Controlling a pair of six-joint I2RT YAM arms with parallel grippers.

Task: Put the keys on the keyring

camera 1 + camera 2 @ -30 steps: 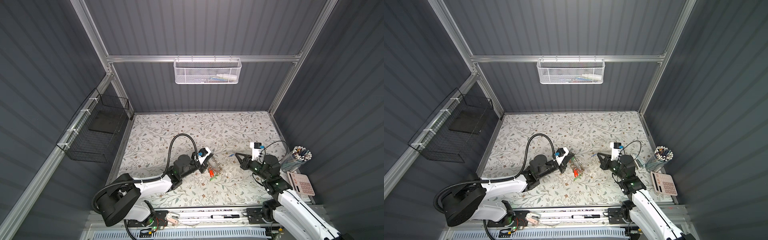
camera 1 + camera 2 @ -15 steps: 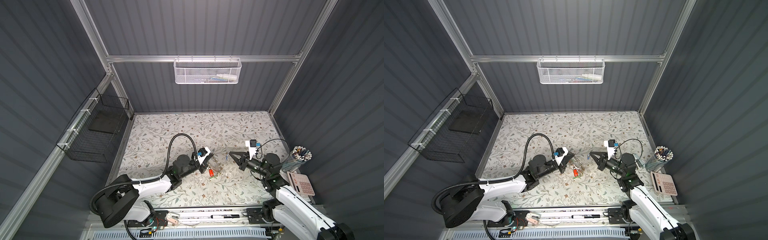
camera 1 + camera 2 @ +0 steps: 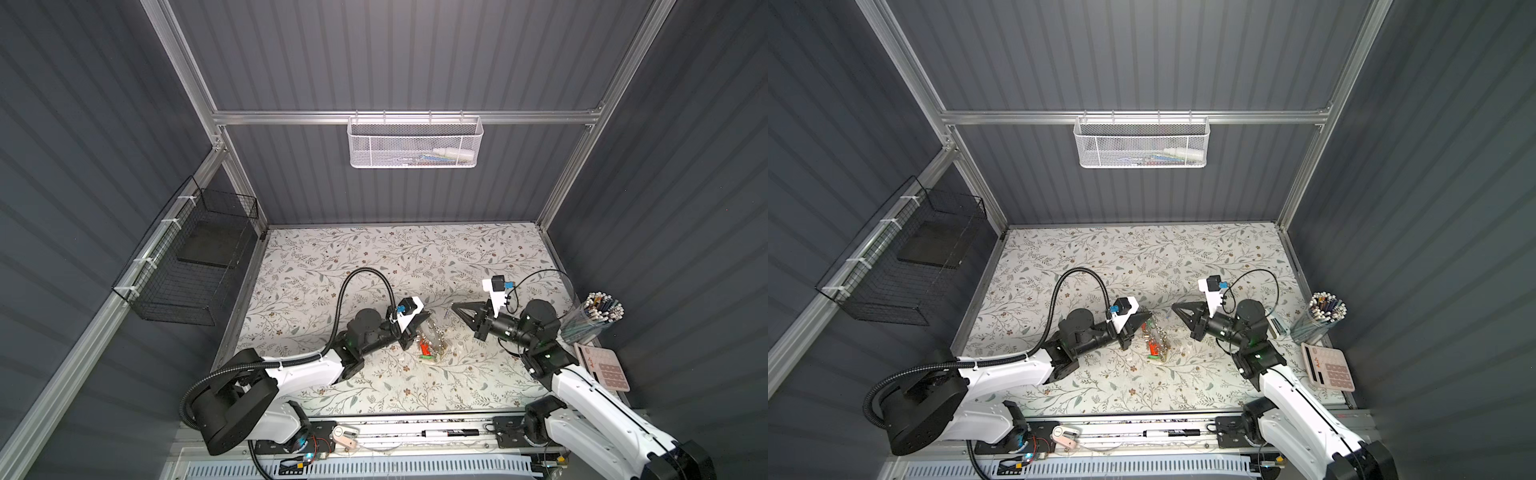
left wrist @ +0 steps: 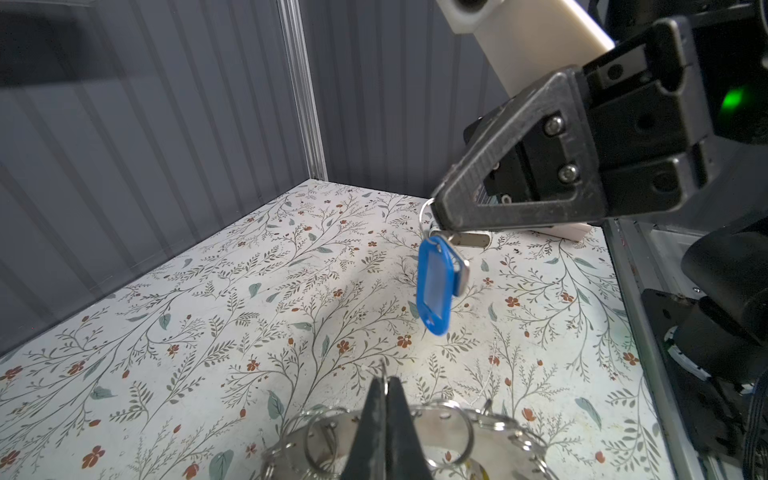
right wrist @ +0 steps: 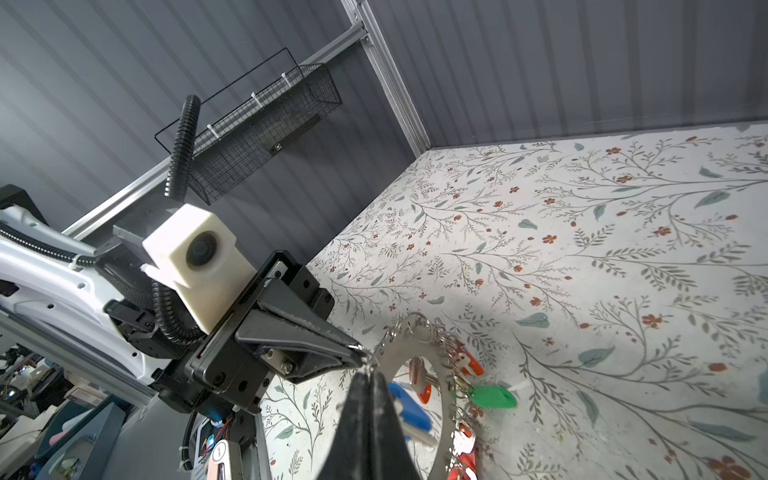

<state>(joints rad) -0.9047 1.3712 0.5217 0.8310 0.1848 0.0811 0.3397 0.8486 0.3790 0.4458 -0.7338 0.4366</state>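
Above the floral table [image 3: 332, 257], the keyring [image 5: 397, 351] sits at my left jaws' tips, which are clenched on one of its split rings. My right jaws grasp the keys [image 4: 436, 286], with the blue tag dangling beneath them.

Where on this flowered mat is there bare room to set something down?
The far half of the flowered mat, from the back wall to the grippers, is bare; so is the near middle strip along the front rail. Crowded: the middle, where left gripper and right gripper meet at the keyring, and the right edge with pen cup and calculator.
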